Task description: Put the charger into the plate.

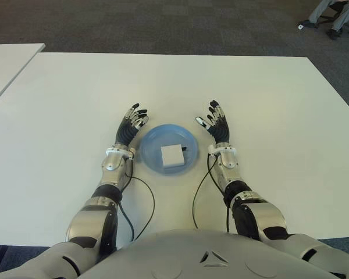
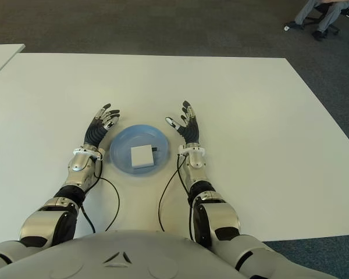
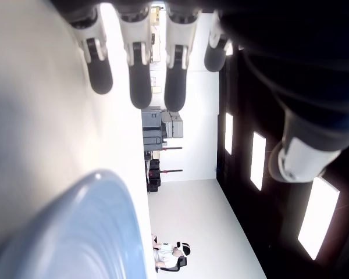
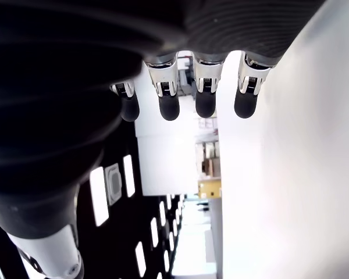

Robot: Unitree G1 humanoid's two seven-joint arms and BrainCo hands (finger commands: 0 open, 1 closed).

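A white square charger (image 1: pixel 173 155) lies inside the round blue plate (image 1: pixel 151 145) near the table's front middle. My left hand (image 1: pixel 132 123) is just left of the plate, fingers spread and holding nothing. My right hand (image 1: pixel 214 122) is just right of the plate, fingers also spread and empty. The left wrist view shows straight fingers (image 3: pixel 139 81) above the plate's blue rim (image 3: pixel 87 232). Straight fingers (image 4: pixel 168 107) over the white tabletop appear in the right wrist view.
The white table (image 1: pixel 279 104) stretches wide on all sides of the plate. A second white table's corner (image 1: pixel 6 58) shows at the far left. A person's legs on a chair (image 1: pixel 331 14) are on the dark carpet at the far right.
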